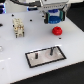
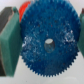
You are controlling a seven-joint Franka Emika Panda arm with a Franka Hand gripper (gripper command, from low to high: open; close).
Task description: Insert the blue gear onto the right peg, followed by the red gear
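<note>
End effector point(image 1: 53, 20) at upper right of frame pinches blue gear point(image 2: 48, 42) by its rim, lifted clear of table point(image 1: 15, 55), so hub hole stays free for right peg point(image 1: 54, 50). Red gear point(image 1: 57, 30) waits below it.

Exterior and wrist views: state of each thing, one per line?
Gripper: shut on blue gear, above the table.
Blue gear: held by its rim between the fingers, lifted.
Red gear: on the table, untouched.
Plate: flat on the table, both pegs bare.

blue gear point(image 2: 48, 44) speckled matt plastic, red gear point(image 1: 57, 30) glossy, table point(image 1: 15, 60) smooth white.
</note>
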